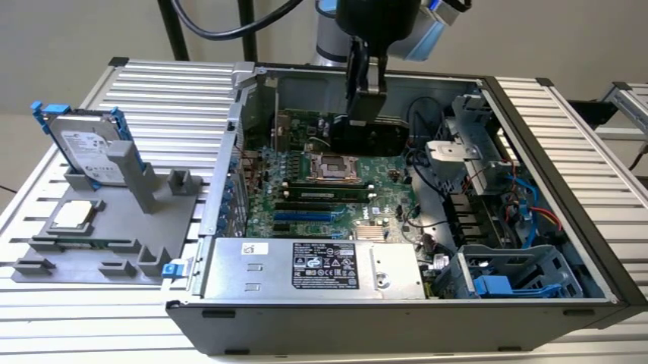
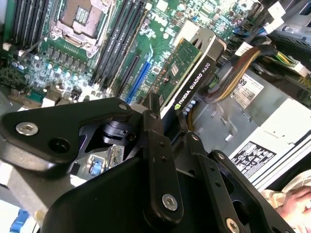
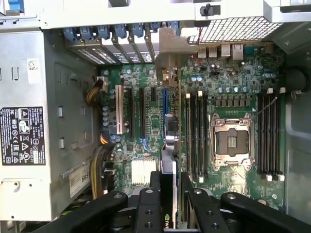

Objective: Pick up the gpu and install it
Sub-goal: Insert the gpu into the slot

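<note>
The gpu [image 1: 371, 135] hangs inside the open computer case [image 1: 567, 182], over the motherboard [image 1: 303, 189] near the case's far wall. My gripper [image 1: 365, 102] comes down from above and is shut on the card's upper edge. In the second wrist view the gpu [image 2: 190, 73] shows its green board face and black shroud, clamped between my fingers [image 2: 156, 141]. In the first wrist view the gpu [image 3: 173, 131] is edge-on, running along the expansion slots [image 3: 164, 104], with my gripper [image 3: 170, 191] around it. Whether its lower edge touches a slot is hidden.
A grey power supply [image 1: 314, 267] fills the case's near side. The CPU socket [image 1: 335, 163] and RAM slots [image 3: 194, 131] lie beside the card. Cables and drive cages [image 1: 506, 205] crowd the exterior view's right. On the exterior view's left, a fixture [image 1: 111, 235] holds a hard drive [image 1: 91, 148].
</note>
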